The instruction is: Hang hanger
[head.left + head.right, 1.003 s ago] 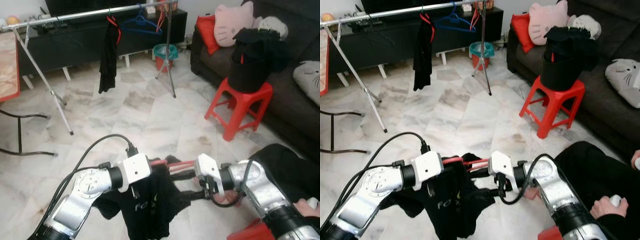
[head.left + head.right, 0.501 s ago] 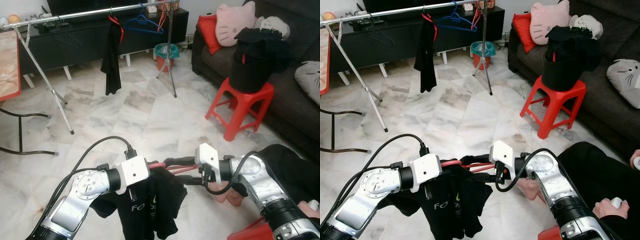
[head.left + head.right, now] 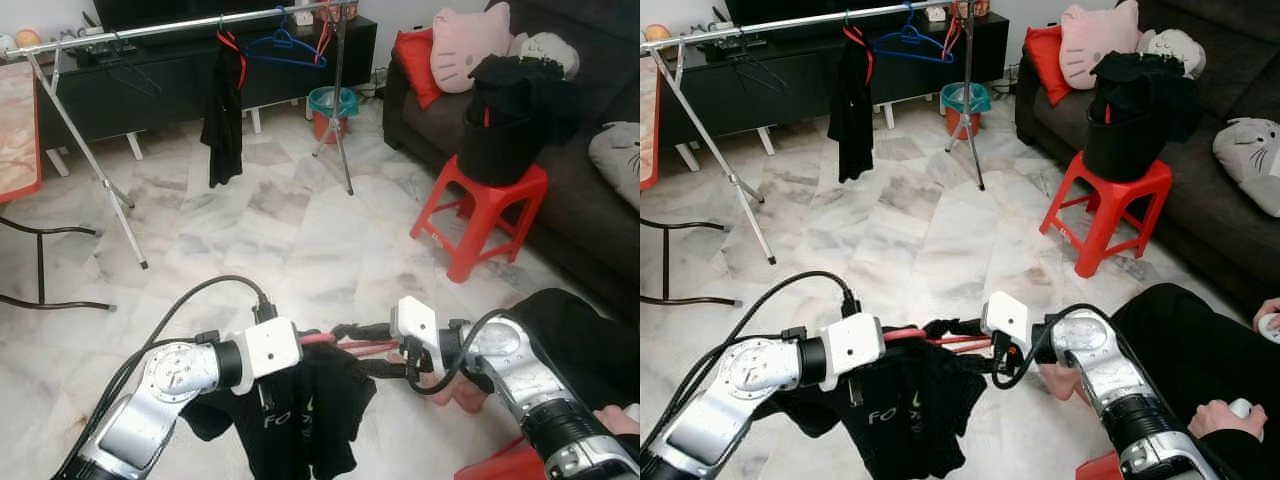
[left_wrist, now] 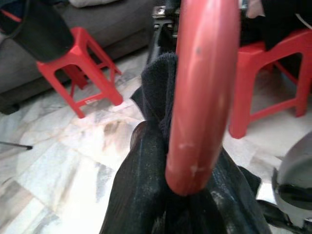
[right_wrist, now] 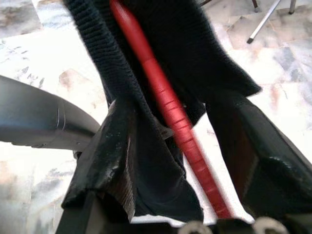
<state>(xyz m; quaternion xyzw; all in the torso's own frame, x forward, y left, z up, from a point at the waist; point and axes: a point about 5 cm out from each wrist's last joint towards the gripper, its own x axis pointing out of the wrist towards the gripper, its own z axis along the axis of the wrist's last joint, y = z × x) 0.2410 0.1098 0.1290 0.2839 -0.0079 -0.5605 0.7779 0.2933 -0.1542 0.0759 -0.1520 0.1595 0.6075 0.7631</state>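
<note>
Two grippers at work, low in front of me, over the marble floor (image 3: 300,230). Item one: red hanger (image 3: 925,336), held roughly level between both arms, with a black garment (image 3: 900,415) draped on it and hanging down below (pale lettering shows on the cloth). Left gripper (image 3: 300,345): at the hanger's left end; in the left wrist view the red bar (image 4: 202,92) runs close along the camera with black cloth bunched under it, and I cannot tell how the fingers stand. Right gripper (image 5: 178,146): its two black fingers (image 5: 114,146) sit apart, one on each side of the red bar and the dark cloth, not pressed onto them.

Item two: clothes rail (image 3: 150,30), well apart from the grippers at the far side of the room, carrying a hung black garment (image 3: 222,110) and a blue hanger (image 3: 280,45).

Item three: red stool (image 3: 480,205) beside the dark sofa (image 3: 590,210), with a black bin (image 3: 505,125) of dark clothes on top. Pink cushion (image 3: 465,45) on the sofa.

Item four: a person's hand (image 3: 1225,415) at the lower right.
</note>
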